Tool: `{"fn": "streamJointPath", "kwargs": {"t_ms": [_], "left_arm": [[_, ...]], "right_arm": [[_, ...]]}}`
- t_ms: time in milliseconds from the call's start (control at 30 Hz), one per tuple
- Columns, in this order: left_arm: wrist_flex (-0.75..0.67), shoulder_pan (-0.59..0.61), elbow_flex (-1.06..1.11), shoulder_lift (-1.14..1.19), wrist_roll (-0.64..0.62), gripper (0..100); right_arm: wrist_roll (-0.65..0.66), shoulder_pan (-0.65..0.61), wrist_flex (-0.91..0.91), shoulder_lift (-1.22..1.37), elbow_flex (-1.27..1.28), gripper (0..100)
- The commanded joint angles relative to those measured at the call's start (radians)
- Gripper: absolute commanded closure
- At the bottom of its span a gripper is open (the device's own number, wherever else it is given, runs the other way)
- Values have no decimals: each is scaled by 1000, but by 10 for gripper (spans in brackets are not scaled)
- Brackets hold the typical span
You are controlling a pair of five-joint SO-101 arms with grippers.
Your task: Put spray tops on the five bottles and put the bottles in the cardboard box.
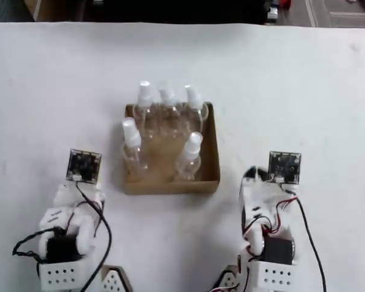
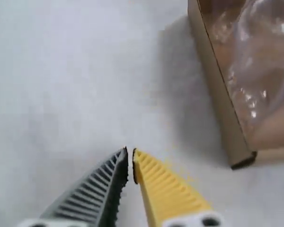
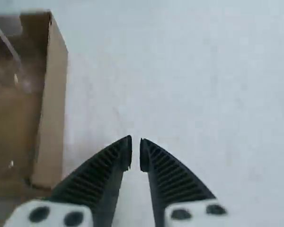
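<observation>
cardboard box [image 1: 170,186] holds five spray-topped bottles [image 1: 188,159]; left gripper [image 2: 130,163] and right gripper [image 3: 135,153] closed, empty.

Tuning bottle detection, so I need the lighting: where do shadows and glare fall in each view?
High view: the clear bottles nearly melt into the cardboard box; their white spray tops stand out. Left wrist view: white glints on a bottle, soft shadow on the table beside the box. Right wrist view: a faint shadow likewise.
</observation>
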State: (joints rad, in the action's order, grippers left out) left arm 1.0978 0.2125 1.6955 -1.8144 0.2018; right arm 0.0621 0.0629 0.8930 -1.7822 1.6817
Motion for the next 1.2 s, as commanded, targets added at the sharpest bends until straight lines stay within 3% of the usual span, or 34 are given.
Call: {"fn": "streamJointPath", "kwargs": {"t_ms": [0,67,1167], "left_arm": [[132,-13,-3,-5,-15,976],[187,-18,-3,-5,-15,977],[189,-18,-3,-4,-15,976]], "right_arm": [[5,13,260,-2,11,983],[8,13,377,-7,9,983],[9,13,374,-16,9,983]]}}
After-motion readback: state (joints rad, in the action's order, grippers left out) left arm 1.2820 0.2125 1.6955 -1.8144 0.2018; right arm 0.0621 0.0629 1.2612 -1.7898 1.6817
